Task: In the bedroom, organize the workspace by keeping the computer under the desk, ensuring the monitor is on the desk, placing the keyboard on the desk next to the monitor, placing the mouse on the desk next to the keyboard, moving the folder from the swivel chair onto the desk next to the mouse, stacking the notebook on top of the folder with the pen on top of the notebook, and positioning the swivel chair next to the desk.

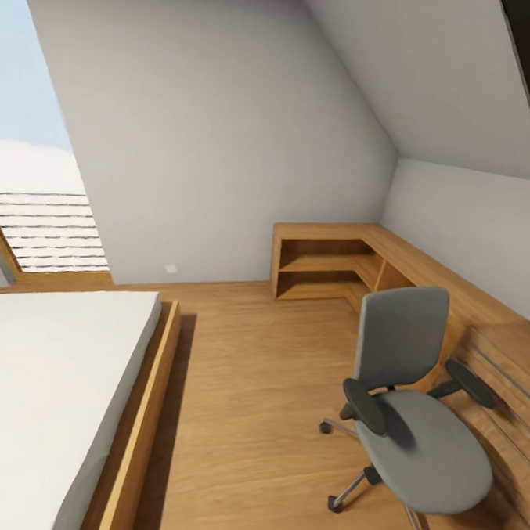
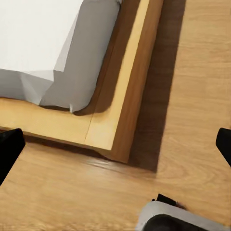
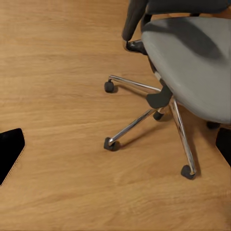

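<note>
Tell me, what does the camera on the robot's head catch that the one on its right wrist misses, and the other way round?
The head view alone takes in the room: the sloped grey walls, the low bed with its white mattress, the light-wood shelving unit in the corner, and the swivel chair's tall backrest. The right wrist view alone gives a close look under the seat: the chrome legs and several castors, plus dark fingertips at the picture's edges. Both share the grey chair seat, with no folder on it, and the wooden floor.
</note>
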Available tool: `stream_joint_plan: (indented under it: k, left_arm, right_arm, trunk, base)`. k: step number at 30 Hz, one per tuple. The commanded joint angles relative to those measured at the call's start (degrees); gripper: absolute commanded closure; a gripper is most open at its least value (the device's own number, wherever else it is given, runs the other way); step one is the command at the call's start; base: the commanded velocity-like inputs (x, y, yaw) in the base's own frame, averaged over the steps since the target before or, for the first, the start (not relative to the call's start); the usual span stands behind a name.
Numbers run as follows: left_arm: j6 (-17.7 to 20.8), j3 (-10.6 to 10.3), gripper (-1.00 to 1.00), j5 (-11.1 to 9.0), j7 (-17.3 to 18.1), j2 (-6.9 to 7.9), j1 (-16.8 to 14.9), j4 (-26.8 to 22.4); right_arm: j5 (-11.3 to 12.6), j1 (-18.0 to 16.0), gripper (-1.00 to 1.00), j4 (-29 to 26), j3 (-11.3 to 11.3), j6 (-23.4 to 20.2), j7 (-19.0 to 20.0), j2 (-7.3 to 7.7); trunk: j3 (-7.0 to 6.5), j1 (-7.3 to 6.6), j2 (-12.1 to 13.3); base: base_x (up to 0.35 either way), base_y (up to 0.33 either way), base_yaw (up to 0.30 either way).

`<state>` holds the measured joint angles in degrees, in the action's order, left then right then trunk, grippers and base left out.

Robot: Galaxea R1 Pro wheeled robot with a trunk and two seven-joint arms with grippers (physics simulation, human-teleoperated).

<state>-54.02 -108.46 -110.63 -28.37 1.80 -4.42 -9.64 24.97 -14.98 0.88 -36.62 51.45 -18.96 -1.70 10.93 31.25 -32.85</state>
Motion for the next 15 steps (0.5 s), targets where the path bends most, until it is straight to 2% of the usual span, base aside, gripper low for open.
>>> stream_joint_plan:
  k: [1,4,6,7,8,10,11,12,13,15]
  left_arm:
    - [1.95,-0.43,-1.0,-0.05,-0.65,-0.32,-0.13,-0.22]
    - [4.5,-0.37,-1.0,-0.03,-0.93,-1.63,-1.58,-0.05]
    - [5.46,-0.36,-1.0,-0.06,-0.86,-2.12,-4.18,0.13]
    - [7.97,-0.3,-1.0,-0.07,-0.78,-3.02,-8.19,0.24]
    - [9.06,-0.29,-1.0,-0.08,-0.8,-3.46,-9.13,0.28]
    - [13.82,-0.28,-1.0,-0.1,-0.94,-4.85,-11.88,0.45]
    - [20.85,-0.25,-1.0,-0.1,-0.92,-6.04,-15.03,0.72]
    - [23.5,-0.24,-1.0,-0.11,-0.88,-6.44,-16.11,0.78]
    - [28.7,-0.21,-1.0,-0.14,-0.81,-7.18,-18.03,0.88]
    - [34.47,-0.15,-1.0,-0.23,-0.65,-7.87,-19.96,0.98]
  right_arm:
    - [0.26,-0.03,-1.0,0.09,-0.44,0.14,-0.33,-0.01]
    - [0.4,-0.04,-1.0,0.05,-0.32,0.03,-0.36,0.0]
    - [0.46,-0.04,-1.0,-0.02,-0.31,-0.04,-0.37,-0.08]
    - [0.44,-0.05,-1.0,-0.95,-0.34,-0.2,-0.35,-0.29]
    - [0.44,-0.05,-1.0,-1.53,-0.35,-0.25,-0.35,-0.33]
    - [0.43,-0.06,-1.0,-4.1,-0.37,-0.48,-0.37,-0.39]
    - [0.43,-0.17,-1.0,-6.78,-0.37,-1.01,-0.37,-0.33]
    - [0.45,-0.23,-1.0,-7.46,-0.36,-1.34,-0.37,-0.31]
    - [0.49,-0.44,-1.0,-8.43,-0.37,-2.46,-0.37,-0.3]
    - [0.56,-1.27,-1.0,-9.37,-0.33,-5.08,-0.39,-0.28]
  trunk:
    - [0.07,0.02,-0.09]
    - [0.01,0.02,-0.09]
    - [-0.03,0.02,-0.09]
    - [-0.04,0.02,-0.09]
    - [-0.04,0.02,-0.09]
    - [-0.05,0.02,-0.09]
    - [-0.05,0.02,-0.09]
    - [-0.05,0.02,-0.09]
    - [-0.05,0.02,-0.09]
    - [-0.06,0.02,-0.09]
  base:
    - [0.0,0.0,0.286]
    - [0.0,0.0,0.286]
    - [0.0,0.0,0.286]
    - [0.0,0.0,0.287]
    - [0.0,0.0,0.287]
    - [0.0,0.0,0.288]
    - [0.0,0.0,0.291]
    - [0.0,0.0,0.291]
    - [0.0,0.0,0.292]
    - [0.0,0.0,0.292]
